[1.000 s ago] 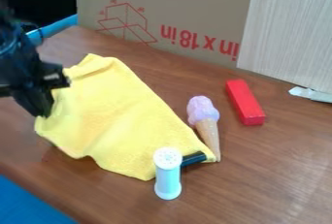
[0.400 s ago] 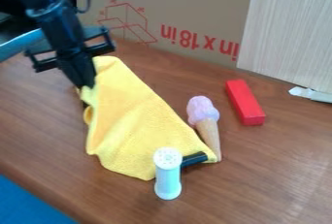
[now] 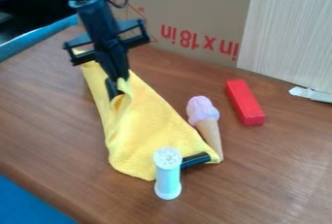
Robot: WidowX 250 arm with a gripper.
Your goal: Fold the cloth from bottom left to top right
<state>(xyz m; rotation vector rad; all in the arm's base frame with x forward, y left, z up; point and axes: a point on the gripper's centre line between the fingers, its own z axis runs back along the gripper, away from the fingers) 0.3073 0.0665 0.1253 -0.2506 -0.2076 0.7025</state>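
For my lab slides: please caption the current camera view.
Black claw pinching a fold of yellow cloth, near a toy ice cream cone and a red block on a brown table.

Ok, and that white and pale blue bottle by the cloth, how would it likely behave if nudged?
The bottle looks apt to tip, being tall and narrow where it stands. Once down, its rounded sides would probably let it roll. Its smooth-looking surface may also feel a bit slippery.

Red upside-down letters [image 3: 229, 49] and digits [image 3: 188, 38] — on brown cardboard [image 3: 191, 0]
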